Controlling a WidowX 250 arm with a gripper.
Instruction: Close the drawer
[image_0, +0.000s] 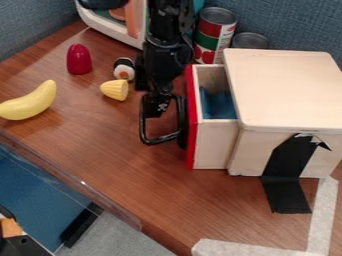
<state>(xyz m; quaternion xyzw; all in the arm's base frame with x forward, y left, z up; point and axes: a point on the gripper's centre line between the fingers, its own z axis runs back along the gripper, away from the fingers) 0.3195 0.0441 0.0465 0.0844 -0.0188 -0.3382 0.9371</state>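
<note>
My hand (162, 117) hangs just left of the drawer (215, 146), close by its red front (192, 152); whether it is spread or drawn together I cannot tell, nor can I be sure it touches. The drawer stands partly out of the left side of the wooden cabinet (284, 87), toward the right of the surface (120, 155), and something blue (218, 104) lies inside, soft-looking, like cloth.

I judge the job begun but unfinished, with a push to the right left to give. The drawer looks like thin, stiff wood and should feel light, the blue stuff adding little. I need no grip: I would lean flat on the red front, near its middle, and press straight along the drawer's own line. Pushing at the near or far end could skew it and make it bind on bare wood. Black tape (286, 172) runs from the cabinet's near side down to the surface and may help keep it from sliding, but I would press gently. The blue stuff sits low enough, I think, to pass under the top.
</note>
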